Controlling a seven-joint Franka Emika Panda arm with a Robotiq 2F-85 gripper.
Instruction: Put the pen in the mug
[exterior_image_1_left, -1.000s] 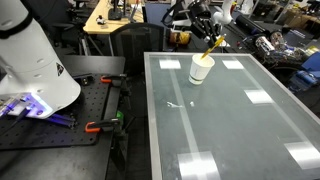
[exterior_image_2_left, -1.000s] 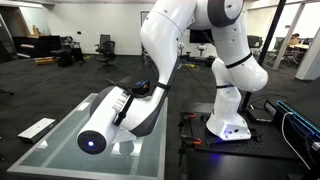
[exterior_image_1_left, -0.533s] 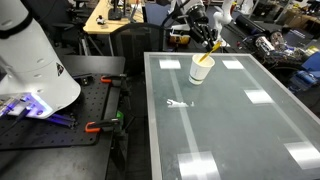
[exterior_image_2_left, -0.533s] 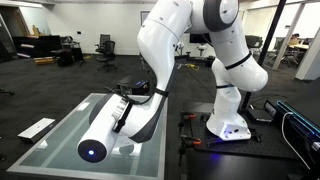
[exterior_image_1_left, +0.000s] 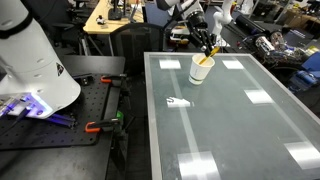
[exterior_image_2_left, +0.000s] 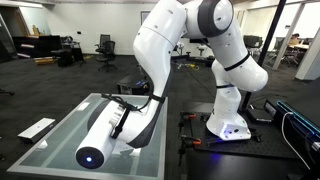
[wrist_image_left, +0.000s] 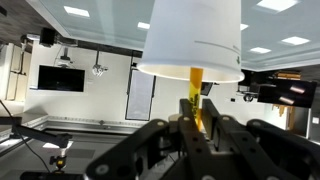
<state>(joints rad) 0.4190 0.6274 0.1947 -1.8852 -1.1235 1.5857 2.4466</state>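
The white mug (exterior_image_1_left: 201, 69) stands on the glass table near its far edge. In the wrist view the picture is upside down: the mug (wrist_image_left: 192, 38) hangs at the top with its rim toward my gripper. My gripper (wrist_image_left: 196, 112) is shut on the yellow pen (wrist_image_left: 196, 88), whose far end reaches into the mug's mouth. In an exterior view my gripper (exterior_image_1_left: 208, 42) is just above the mug, and the pen (exterior_image_1_left: 207, 59) slants into its rim. In the other exterior view the arm hides mug, pen and gripper.
The glass table (exterior_image_1_left: 230, 120) reflects ceiling lights. A black side bench with clamps (exterior_image_1_left: 95, 110) stands beside it, next to the robot base (exterior_image_1_left: 30, 60). Desks, chairs and clutter (exterior_image_1_left: 270, 40) stand behind the table's far edge.
My gripper has moved with the pen slightly toward the mug and lower. The pen's end now sits in the mug's rim.
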